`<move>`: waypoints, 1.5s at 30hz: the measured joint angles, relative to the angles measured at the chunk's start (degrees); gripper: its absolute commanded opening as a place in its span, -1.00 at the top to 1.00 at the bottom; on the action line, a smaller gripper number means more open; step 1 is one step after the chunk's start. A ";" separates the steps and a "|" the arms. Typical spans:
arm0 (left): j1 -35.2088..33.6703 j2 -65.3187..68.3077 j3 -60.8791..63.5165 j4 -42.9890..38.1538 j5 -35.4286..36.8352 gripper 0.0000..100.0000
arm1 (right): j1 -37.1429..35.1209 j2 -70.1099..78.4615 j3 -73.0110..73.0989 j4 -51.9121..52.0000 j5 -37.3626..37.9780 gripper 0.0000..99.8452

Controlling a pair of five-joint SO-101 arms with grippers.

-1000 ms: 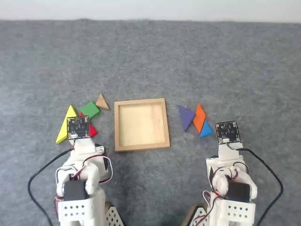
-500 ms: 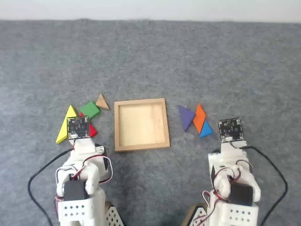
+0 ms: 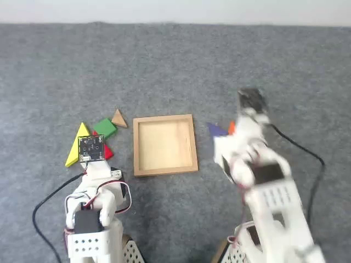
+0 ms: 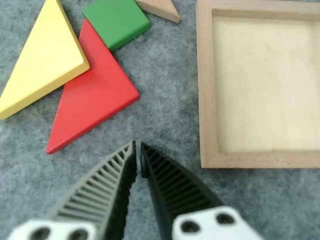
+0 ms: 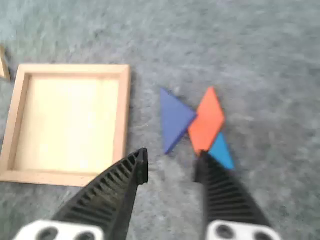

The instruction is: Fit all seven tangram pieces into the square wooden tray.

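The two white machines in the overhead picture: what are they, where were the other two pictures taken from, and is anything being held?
They are two small robots: the left arm and the right arm, each ending in a two-fingered gripper. The overhead picture comes from a fixed camera looking down on the grey mat. The other two come from cameras on the arms' wrists, so the dark fingers in front are that arm's own gripper.

The left gripper is shut and holds nothing. Near it lie the yellow triangle, red triangle, green square and small tan triangle. The right gripper is open and holds nothing, near the purple triangle, orange parallelogram and blue triangle.

The square wooden tray sits between the groups. All seven pieces lie outside it.
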 measured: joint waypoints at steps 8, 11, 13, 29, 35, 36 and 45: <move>0.00 0.00 0.00 0.00 0.00 0.97 | -5.45 40.26 -21.27 -1.41 10.20 0.51; 0.00 0.00 0.00 0.00 0.00 0.97 | -4.40 50.11 -27.52 -1.67 17.76 0.40; 0.00 0.00 0.00 0.00 0.00 0.97 | -3.25 54.24 -29.10 -1.93 19.60 0.38; 0.00 0.00 0.00 0.00 0.00 0.97 | -2.90 61.98 -29.36 -5.63 21.80 0.38; 0.00 0.00 0.00 0.00 0.00 0.97 | -2.73 64.00 -31.21 -5.98 23.21 0.38; 0.00 0.00 0.00 0.00 0.00 0.97 | -2.73 64.44 -31.74 -5.98 23.47 0.39; 0.00 0.00 0.00 0.00 0.00 0.97 | -2.64 67.34 -34.29 -5.98 26.64 0.39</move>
